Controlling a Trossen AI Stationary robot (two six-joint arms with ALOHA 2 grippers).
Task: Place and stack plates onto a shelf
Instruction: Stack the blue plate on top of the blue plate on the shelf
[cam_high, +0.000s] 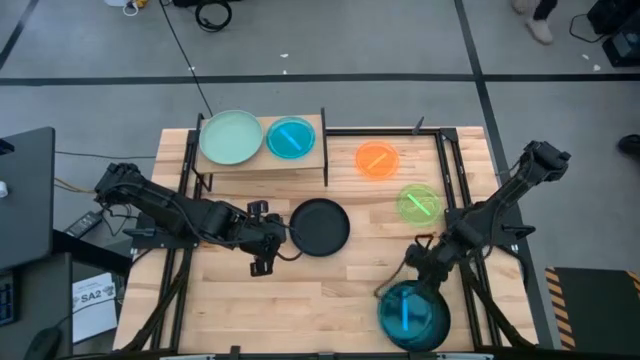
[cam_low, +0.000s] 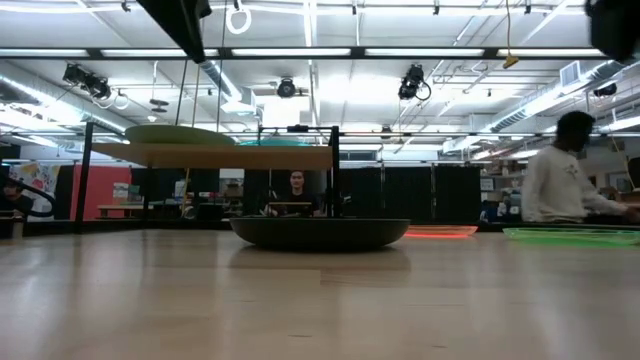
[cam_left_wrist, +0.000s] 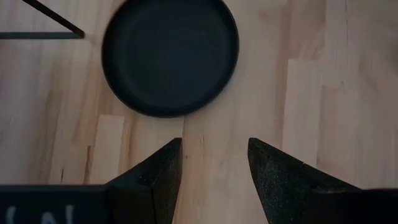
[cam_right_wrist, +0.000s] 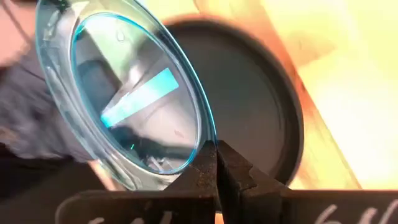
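Note:
My left gripper (cam_high: 278, 238) (cam_left_wrist: 214, 163) is open and stands just left of a black plate (cam_high: 320, 226) (cam_left_wrist: 169, 56) (cam_low: 320, 232) that lies flat mid-table; it touches nothing. My right gripper (cam_high: 413, 268) (cam_right_wrist: 216, 155) is shut on a translucent blue plate (cam_high: 412, 312) (cam_right_wrist: 127, 93) over a second black plate (cam_right_wrist: 267, 106) near the table's near edge. The shelf (cam_high: 262, 160) (cam_low: 230, 155) carries a mint green plate (cam_high: 231, 137) (cam_low: 180, 133) and another blue plate (cam_high: 291, 137), side by side. An orange plate (cam_high: 377, 159) and a bright green plate (cam_high: 419, 202) lie flat on the table. My right gripper pinches the translucent blue plate's rim (cam_right_wrist: 202, 146) between its two fingers, one on the inner face and one on the outer. The plate is tilted away from the fingers above the black plate. Whether its far edge rests on the black plate I cannot tell.
Black frame bars (cam_high: 445, 170) run along the table's sides and far edge. The shelf's thin black legs (cam_high: 325, 165) stand near the middle black plate. People stand in the room beyond the table (cam_low: 560, 180). Bare wood lies between the two arms (cam_high: 330, 290).

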